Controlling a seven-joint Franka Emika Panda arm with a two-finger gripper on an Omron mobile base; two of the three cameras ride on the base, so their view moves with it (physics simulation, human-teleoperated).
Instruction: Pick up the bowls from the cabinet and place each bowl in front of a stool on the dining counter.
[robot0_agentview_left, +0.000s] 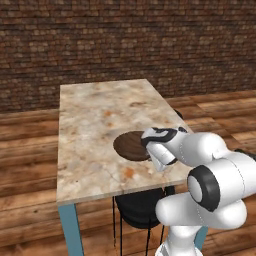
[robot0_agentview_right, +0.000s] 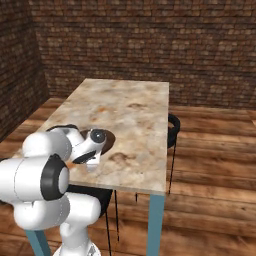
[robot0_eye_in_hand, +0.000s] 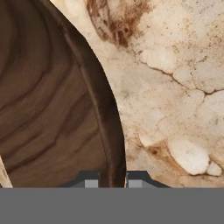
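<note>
While pinching the rim of the dark brown wooden bowl (robot0_eye_in_hand: 48, 100), gripper (robot0_eye_in_hand: 113, 180) low over dining counter (robot0_agentview_left: 95, 115), near its stool-side edge, black stool (robot0_agentview_left: 140, 207) below.

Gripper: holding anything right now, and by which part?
Yes. The gripper is shut on the brown bowl's rim, one of its fingers inside the rim and one outside. The bowl sits low on the dining counter.

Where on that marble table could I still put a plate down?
The far half of the dining counter, toward the brick wall, is bare, and so is the left strip. It is crowded near the front edge, where the brown bowl sits with the pincer shut on its rim.
</note>
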